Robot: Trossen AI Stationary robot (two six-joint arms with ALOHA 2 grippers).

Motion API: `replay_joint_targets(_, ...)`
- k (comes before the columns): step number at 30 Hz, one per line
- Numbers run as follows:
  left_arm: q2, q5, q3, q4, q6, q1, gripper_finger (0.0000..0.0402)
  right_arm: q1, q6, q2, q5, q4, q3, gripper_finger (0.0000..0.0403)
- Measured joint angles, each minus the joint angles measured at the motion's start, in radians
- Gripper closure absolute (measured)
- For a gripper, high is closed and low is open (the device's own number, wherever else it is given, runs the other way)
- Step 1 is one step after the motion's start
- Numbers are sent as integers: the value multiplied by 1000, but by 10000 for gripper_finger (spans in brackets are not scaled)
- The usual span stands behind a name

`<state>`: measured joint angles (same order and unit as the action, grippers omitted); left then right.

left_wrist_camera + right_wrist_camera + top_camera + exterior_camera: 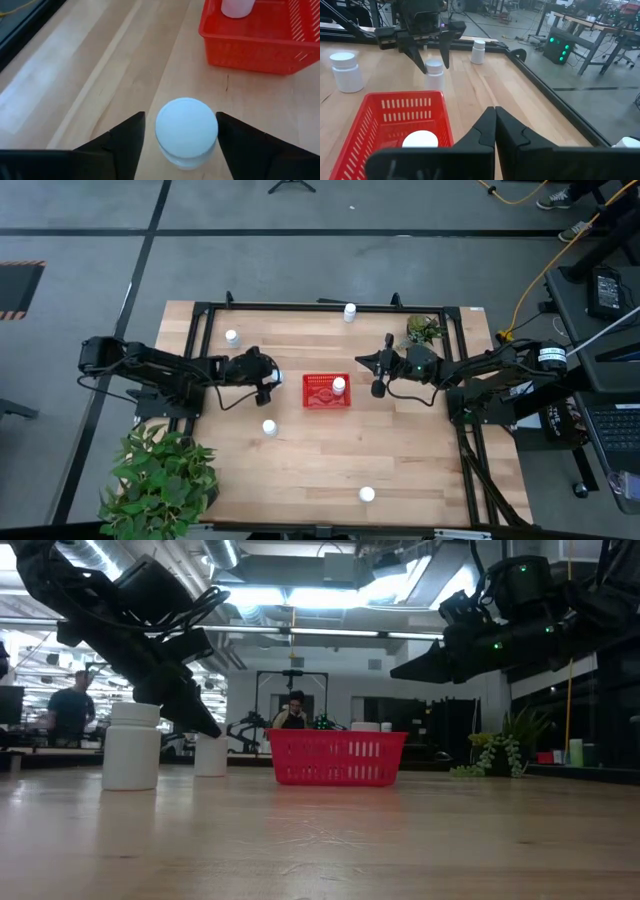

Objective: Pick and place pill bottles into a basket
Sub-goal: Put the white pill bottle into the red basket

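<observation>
White pill bottles: six; one in red basket. Left hand spread astride one; right hand pressed together.

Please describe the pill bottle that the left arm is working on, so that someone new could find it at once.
Start at the red basket in the middle of the wooden table. Just off its left side, the left gripper comes down over a small white pill bottle. It is the only bottle standing between open jaws; the other loose ones stand alone, and one sits inside the basket.
</observation>
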<state>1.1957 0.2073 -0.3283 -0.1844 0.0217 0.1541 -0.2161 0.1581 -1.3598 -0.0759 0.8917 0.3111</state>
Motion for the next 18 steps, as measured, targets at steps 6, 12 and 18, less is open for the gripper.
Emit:
replay_joint_targets(6, -1, 0, 0, -2, -23, -1, 227, 0, 0, 0, 0, -2, 0, 398)
replay_joint_targets(12, -1, 0, 0, -4, -43, -1, 243, 0, 0, 0, 0, -5, 0, 398)
replay_joint_targets(18, -7, -11, 0, 1, -44, -1, 241, 0, 0, 0, 0, -6, 0, 398)
